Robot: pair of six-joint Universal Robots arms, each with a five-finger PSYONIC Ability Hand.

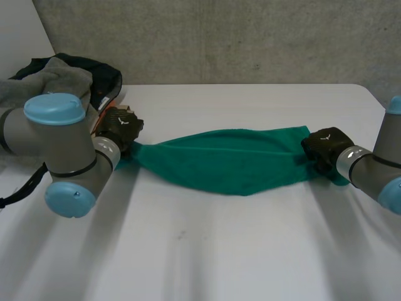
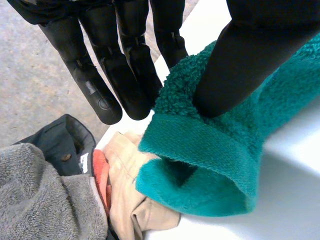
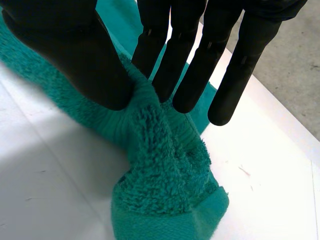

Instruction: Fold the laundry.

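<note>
Green towel held at both ends, first fold not yet made

Head view: the green towel (image 1: 232, 160) spans the middle of the frame over the white table (image 1: 207, 257), sagging between my two hands. I cannot tell whether its belly touches the tabletop. The left hand (image 1: 120, 125) has the bunched end at centre left. The right hand (image 1: 324, 147) has the other end at centre right. A heap of laundry (image 1: 59, 75) waits in the upper left corner.

Left wrist view: the thumb (image 2: 240, 65) presses the towel's hemmed end (image 2: 210, 165) against the fingers (image 2: 125, 75), a firm pinch. Just beyond the fingertips lie a grey fleece (image 2: 40, 200) and a beige garment (image 2: 132, 205) from the heap.

Right wrist view: thumb (image 3: 75, 55) and fingers (image 3: 185, 65) pinch a gathered ridge of terry (image 3: 160, 185), and the corner droops to the table below them.

My read is that I am at the spreading step. Both ends are crumpled, so next I would lay the towel flat and open the corners before bringing one end over the other. Both pinches should hold until the cloth is down.
</note>
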